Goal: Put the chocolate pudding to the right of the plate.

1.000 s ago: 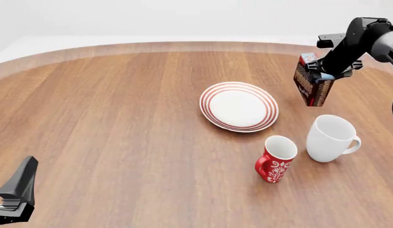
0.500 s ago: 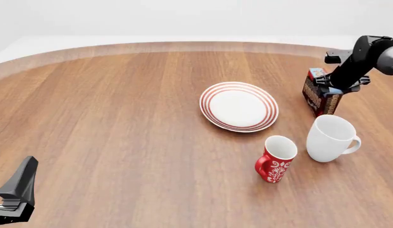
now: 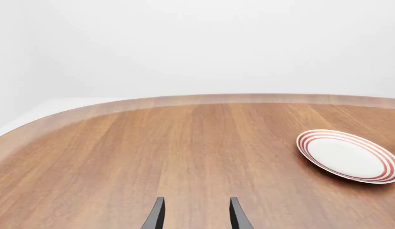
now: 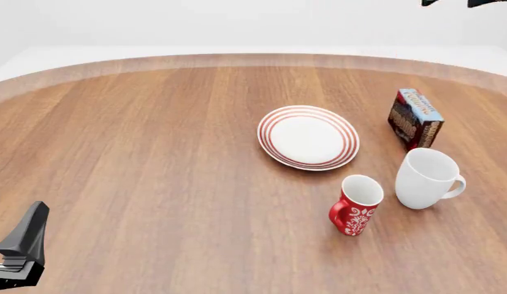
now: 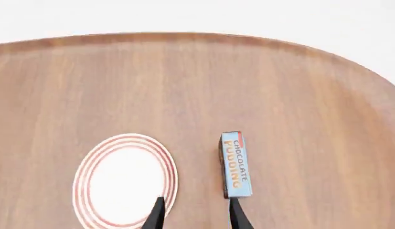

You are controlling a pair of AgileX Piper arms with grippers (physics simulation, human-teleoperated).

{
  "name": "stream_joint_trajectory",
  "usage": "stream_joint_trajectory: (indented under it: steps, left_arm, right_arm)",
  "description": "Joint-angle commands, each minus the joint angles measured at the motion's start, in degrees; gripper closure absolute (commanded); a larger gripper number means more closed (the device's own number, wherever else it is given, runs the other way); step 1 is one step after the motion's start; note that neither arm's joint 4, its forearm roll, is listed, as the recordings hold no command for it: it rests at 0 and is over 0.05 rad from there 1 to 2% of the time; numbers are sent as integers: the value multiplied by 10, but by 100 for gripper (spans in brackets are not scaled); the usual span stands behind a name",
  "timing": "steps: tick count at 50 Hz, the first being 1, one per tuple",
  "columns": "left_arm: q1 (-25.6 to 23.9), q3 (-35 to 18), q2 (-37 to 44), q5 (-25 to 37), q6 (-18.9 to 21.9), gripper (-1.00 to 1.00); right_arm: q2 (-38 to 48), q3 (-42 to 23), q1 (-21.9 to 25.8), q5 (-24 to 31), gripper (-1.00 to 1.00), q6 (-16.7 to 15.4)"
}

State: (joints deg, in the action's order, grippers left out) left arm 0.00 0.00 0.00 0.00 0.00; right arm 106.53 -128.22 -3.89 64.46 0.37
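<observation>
The right end effector (image 5: 194,212) is open and holds nothing, high above the table (image 4: 155,153), and the chocolate pudding (image 5: 235,164) stands below it, beside the plate (image 5: 124,181), not touching.

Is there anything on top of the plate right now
No. The plate shows a bare white middle in every view. The pudding box stands on the table to its right, apart from it. What is underneath the plate is hidden.

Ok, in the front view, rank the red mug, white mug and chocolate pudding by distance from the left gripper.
From the left gripper:
1. red mug, right of centre, near side
2. white mug, further right
3. chocolate pudding, behind the white mug
</observation>
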Motion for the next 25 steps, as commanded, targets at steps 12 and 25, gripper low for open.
stream_joint_trajectory:
  steps: [12, 25]
  left_arm:
    - [0, 0, 0, 0, 0, -100]
    - [0, 0, 0, 0, 0, -100]
  right_arm:
    - [-1036, 746, -195, -301, -100, 136]
    - [-1065, 1115, -259, -627, -100, 86]
